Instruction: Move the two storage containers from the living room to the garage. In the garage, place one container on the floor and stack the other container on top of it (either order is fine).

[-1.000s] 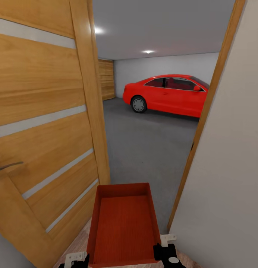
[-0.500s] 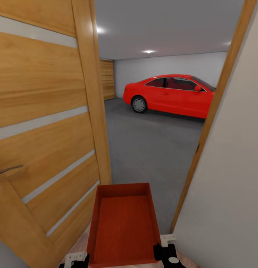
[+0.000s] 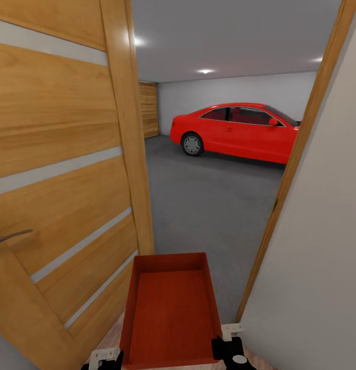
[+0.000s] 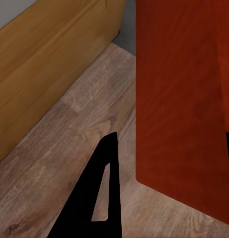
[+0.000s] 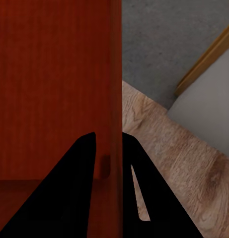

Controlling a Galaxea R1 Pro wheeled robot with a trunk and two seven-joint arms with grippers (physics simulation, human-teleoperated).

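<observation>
Now, container [image 3: 170, 311]: you carry it in the doorway, garage floor [image 3: 209, 205] just beyond.
Right gripper [image 5: 110, 163]: pinching its side wall.
Left gripper [image 4: 107, 198]: grip unclear to you.
Risk: door [image 3: 65, 169] beside the container could snag it, twisting it loose.

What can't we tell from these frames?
- Second bin: not seen here; whereabouts unknown.
- Left gripper: head view's bottom edge cuts it; in the wrist view the bin wall hides one finger, so its grip is unclear.
- Car: front hidden by the door frame.
- Garage's left part: hidden by the open door.
</observation>
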